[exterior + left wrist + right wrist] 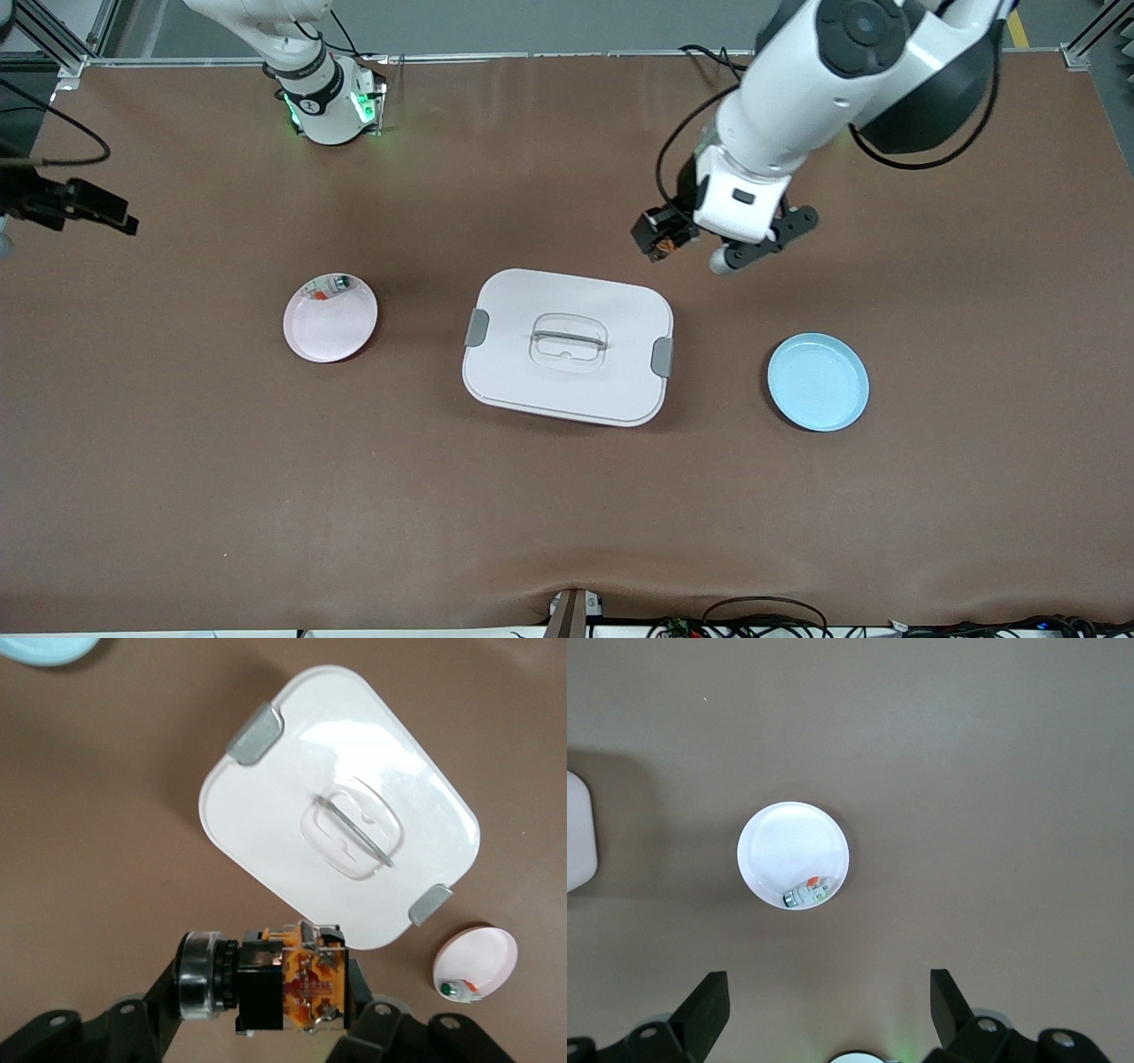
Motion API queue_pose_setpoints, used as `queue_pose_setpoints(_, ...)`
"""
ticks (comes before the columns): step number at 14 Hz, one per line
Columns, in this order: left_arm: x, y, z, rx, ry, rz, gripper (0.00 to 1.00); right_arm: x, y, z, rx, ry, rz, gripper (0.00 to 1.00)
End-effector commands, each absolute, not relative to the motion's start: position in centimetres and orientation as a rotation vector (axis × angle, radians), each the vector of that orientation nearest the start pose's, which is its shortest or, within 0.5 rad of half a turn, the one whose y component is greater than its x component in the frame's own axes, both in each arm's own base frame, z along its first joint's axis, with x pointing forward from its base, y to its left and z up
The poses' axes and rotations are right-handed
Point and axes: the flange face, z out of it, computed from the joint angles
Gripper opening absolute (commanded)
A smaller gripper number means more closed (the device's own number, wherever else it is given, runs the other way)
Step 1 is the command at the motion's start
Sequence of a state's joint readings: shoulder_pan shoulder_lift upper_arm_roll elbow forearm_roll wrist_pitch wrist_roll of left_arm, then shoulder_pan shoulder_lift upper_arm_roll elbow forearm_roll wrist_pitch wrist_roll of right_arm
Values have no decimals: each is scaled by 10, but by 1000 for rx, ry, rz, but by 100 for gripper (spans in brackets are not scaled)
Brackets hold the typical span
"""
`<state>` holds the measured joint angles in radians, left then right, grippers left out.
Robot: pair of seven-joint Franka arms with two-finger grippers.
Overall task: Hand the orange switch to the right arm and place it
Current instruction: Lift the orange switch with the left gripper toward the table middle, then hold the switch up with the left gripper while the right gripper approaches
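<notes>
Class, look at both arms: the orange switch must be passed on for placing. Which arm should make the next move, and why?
The right gripper: its jaws are open and empty, above the pink plate. The left gripper is shut on the orange switch, in the air beside the white lidded box, ready to hand over.

We can see part of the right gripper [828,1010] in the front view, and its finger tips up close. The blue plate [44,649] is cut off by the left wrist pic's edge.
</notes>
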<state>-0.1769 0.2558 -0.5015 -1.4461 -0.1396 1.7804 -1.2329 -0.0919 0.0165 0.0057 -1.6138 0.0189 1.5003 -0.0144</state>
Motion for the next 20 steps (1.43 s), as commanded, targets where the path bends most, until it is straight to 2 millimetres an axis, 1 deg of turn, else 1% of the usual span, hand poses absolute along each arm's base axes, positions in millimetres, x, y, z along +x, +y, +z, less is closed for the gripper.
queue_pose_setpoints(1, 515, -410, 582, -3202, -1167, 397, 0, 559, -54, 579, -3108, 0, 243, 100)
queue_pose_setpoints(3, 508, -428, 588, -3180, -1292, 487, 0, 562, -56, 573, -3113, -12, 259, 100)
queue_pose_setpoints(5, 505, -443, 589, -3110, -1463, 587, 0, 563, -49, 568, -3086, -5, 268, 100)
queue_pose_setpoints(6, 502, -453, 589, -3077, -1552, 632, 0, 563, -44, 568, -3049, -2, 259, 100)
queue_pose_setpoints(7, 502, -460, 589, -3032, -1661, 661, 0, 563, -38, 569, -2972, 14, 242, 100)
queue_pose_setpoints(8, 504, -465, 583, -2971, -1755, 692, 0, 563, -33, 563, -2883, 49, 246, 100)
queue_pose_setpoints(10, 503, -481, 579, -2870, -1941, 734, 0, 564, -19, 549, -2793, 114, 230, 100)
queue_pose_setpoints(11, 503, -489, 579, -2810, -2057, 761, 0, 563, -7, 544, -2754, 169, 221, 100)
queue_pose_setpoints(13, 504, -500, 580, -2717, -2201, 802, 0, 554, 14, 545, -2648, 235, 188, 100)
queue_pose_setpoints(15, 505, -505, 582, -2585, -2356, 850, 0, 543, 35, 542, -2539, 273, 156, 100)
queue_pose_setpoints(16, 501, -510, 583, -2548, -2397, 867, 0, 540, 48, 538, -2479, 275, 166, 100)
queue_pose_setpoints(18, 495, -515, 584, -2544, -2393, 875, 0, 535, 80, 541, -2378, 257, 163, 100)
queue_pose_setpoints(19, 491, -520, 583, -2540, -2390, 878, 0, 533, 94, 548, -2330, 253, 144, 100)
queue_pose_setpoints(20, 491, -521, 582, -2530, -2399, 881, 0, 530, 105, 553, -2319, 242, 118, 100)
